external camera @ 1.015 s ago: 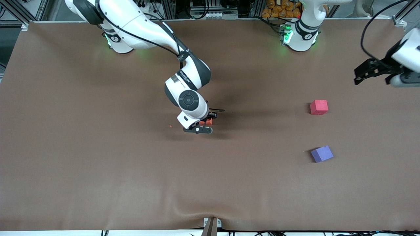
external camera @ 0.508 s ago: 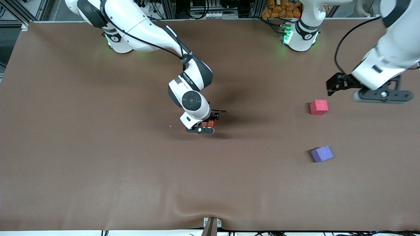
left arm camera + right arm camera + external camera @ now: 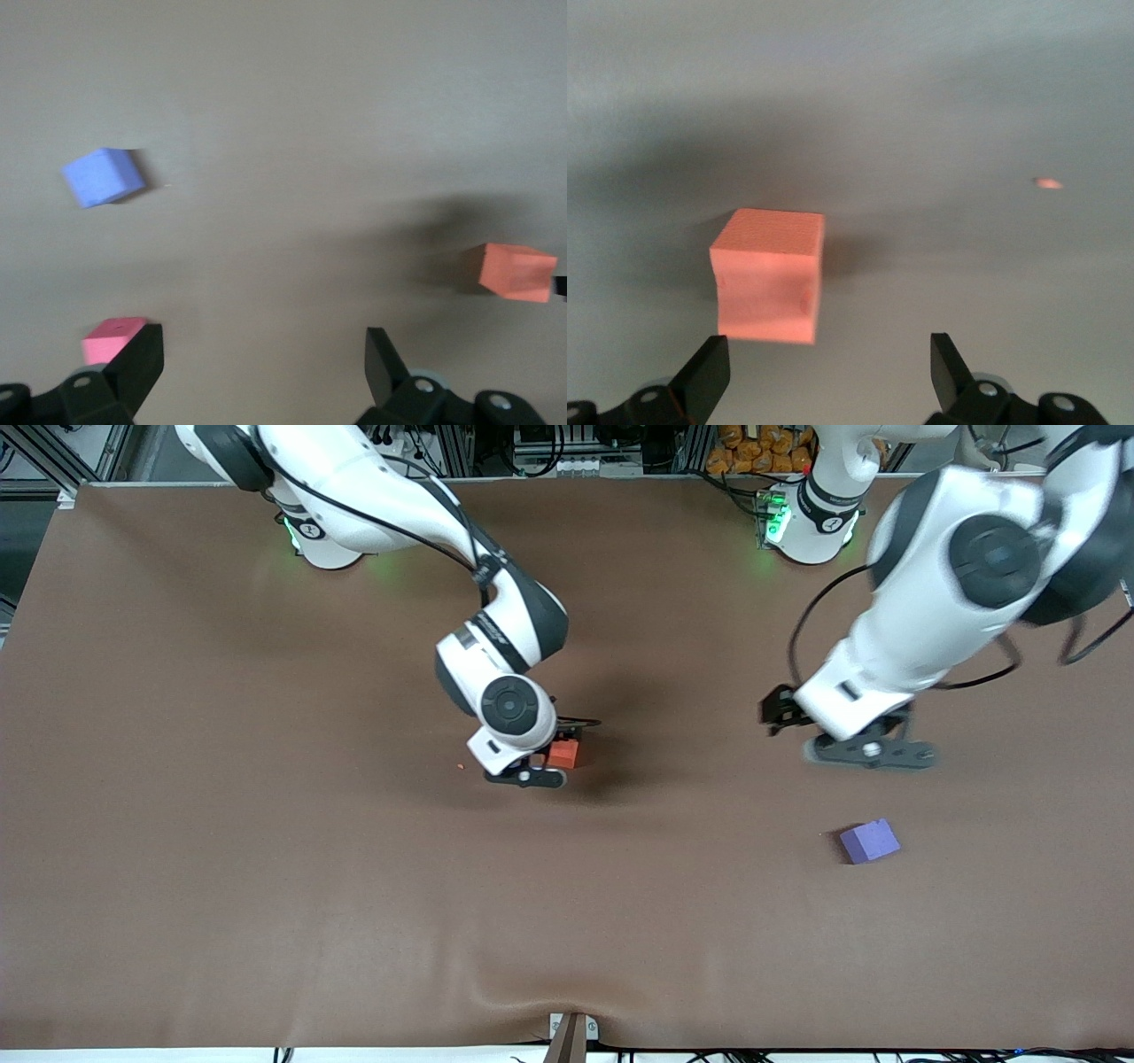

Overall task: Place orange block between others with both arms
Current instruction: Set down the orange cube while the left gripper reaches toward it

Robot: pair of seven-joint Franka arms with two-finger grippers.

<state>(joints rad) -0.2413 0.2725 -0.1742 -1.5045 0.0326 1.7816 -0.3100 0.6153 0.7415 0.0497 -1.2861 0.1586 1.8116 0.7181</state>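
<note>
While the right gripper [image 3: 542, 766] sits low over the middle of the brown bench [image 3: 266, 868], its black fingers [image 3: 700, 376] stand spread wide, and the small matte orange foam cube [image 3: 562, 754] rests on the bench between them. In the right wrist view that orange cube [image 3: 769, 274] sits free, closer to one finger than the other, with no pinch on it. A tiny orange crumb [image 3: 460, 766] lies just beside, toward the right arm's end. Over at the left arm's end, the left gripper [image 3: 788, 717] hangs above the bench, fingers [image 3: 137, 365] also spread wide and holding nothing. The left wrist view catches the small pinkish-red foam cube [image 3: 113, 340] right by one fingertip, hidden under the arm from the front. The purple-blue foam cube [image 3: 869, 841] lies nearer the front camera, well apart from the orange one.
</note>
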